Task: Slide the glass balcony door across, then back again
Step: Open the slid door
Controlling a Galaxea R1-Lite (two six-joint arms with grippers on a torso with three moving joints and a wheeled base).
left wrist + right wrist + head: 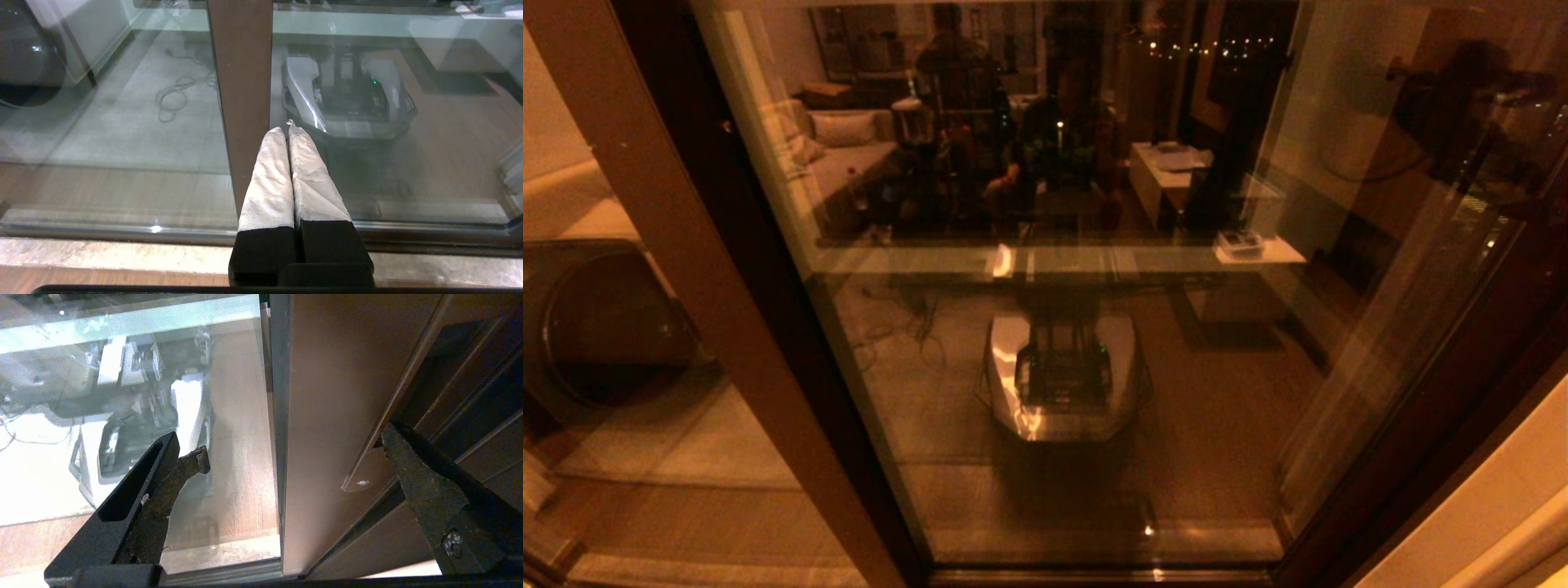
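Right in front of the robot stands the glass door point(1045, 327), filling most of the head view, its brown upright point(322, 416) at the right edge by the slim recessed handle point(388, 437). Right tool point(292, 451) is spread wide, one finger over the glass, the other w/ its tip at the handle edge; can't tell if it touches. Nothing gripped. Left tool point(288, 130) is pressed narrow, empty, idling low near the other brown post point(241, 81). Step, prob.: lining up on the handle before a slide. Next move needs a firm catch on that edge, then a steady sideways push. No containers in sight.
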